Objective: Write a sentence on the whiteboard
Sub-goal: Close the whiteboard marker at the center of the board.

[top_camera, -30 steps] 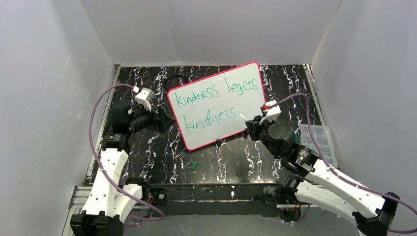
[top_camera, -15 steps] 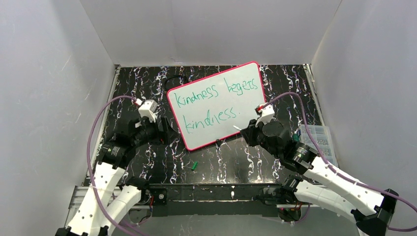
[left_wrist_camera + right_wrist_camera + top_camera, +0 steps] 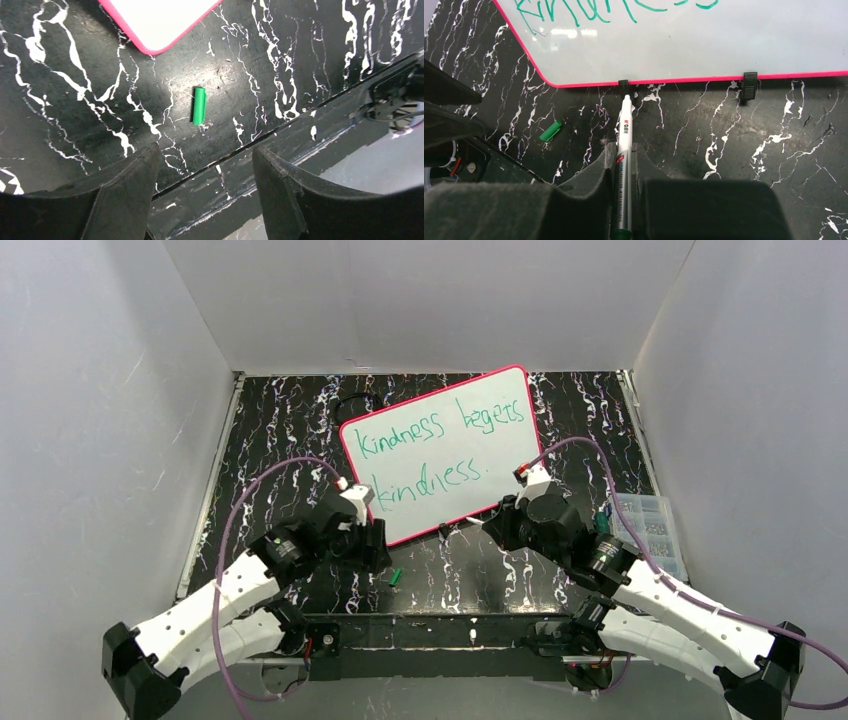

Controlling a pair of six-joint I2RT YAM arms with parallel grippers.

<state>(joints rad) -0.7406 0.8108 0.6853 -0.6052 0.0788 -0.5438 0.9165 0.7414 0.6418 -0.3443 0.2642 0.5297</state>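
The black marbled table (image 3: 590, 410) fills the middle of the top view. The whiteboard (image 3: 505, 465) lies flat on it, upper centre and tilted, its right end higher in the frame. The sentence (image 3: 402, 434) runs across it in green on two lines, "kindness begets" above "kindness", with a dot after the last word.

To me the writing looks finished, so the step in hand is putting the pen away.

My right gripper (image 3: 624, 150) sits at the bottom centre of its wrist view, fingers clamped on the marker (image 3: 625, 120). The bare tip is off the board, just short of the pink rim and a small black clip (image 3: 623, 84).

My left gripper (image 3: 204, 155) hangs with its fingers wide apart and nothing between them. The green cap (image 3: 200, 105) lies on the table at the centre of that view, below the board's corner.

Next I should lower the left fingers astride the cap, close across its width, then line it up with the marker tip.
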